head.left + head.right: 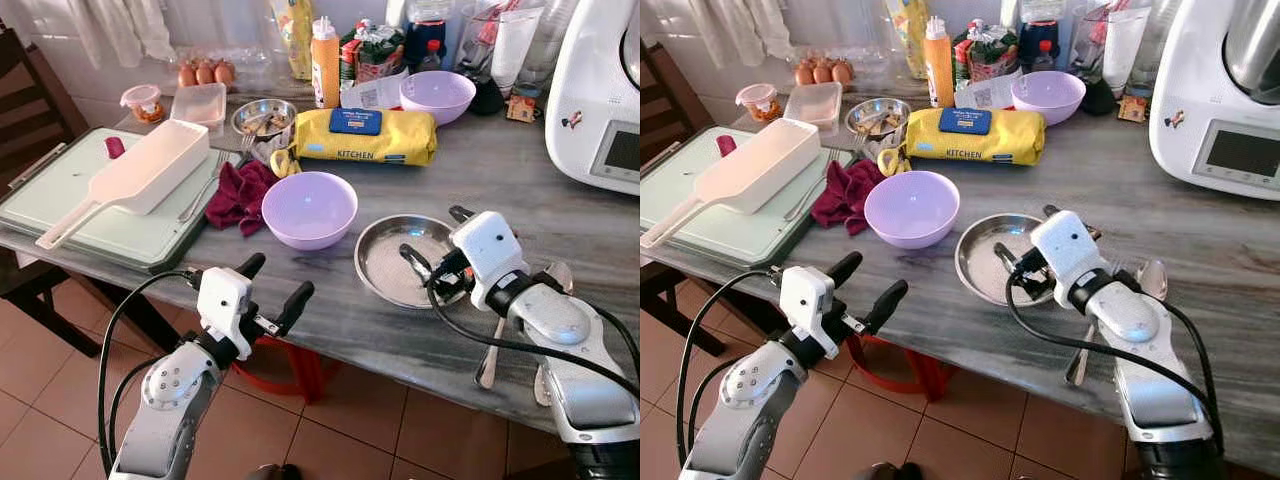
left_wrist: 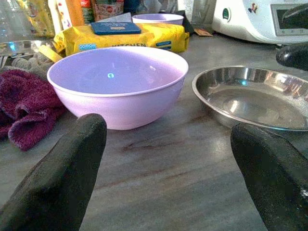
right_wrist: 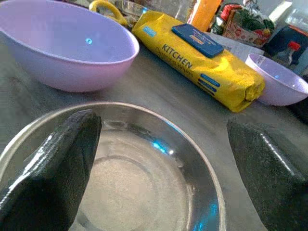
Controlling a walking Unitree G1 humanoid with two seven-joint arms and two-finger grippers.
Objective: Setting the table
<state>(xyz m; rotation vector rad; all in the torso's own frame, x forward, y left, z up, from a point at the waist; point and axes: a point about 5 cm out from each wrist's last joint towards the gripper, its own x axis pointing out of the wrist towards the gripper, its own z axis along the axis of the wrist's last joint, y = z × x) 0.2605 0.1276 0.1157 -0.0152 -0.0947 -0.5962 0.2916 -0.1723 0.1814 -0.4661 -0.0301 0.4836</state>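
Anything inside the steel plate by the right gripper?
The steel plate looks empty where visible, just bare shiny metal. The right gripper, open, hovers over its right side and hides that part of the plate.

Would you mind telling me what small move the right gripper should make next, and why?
Probably lower and close the right gripper on the steel plate's near rim. Its fingers are open and hover over the plate, one above the dish and one beyond the rim. The plate looks empty, with the purple bowl clear beside it.
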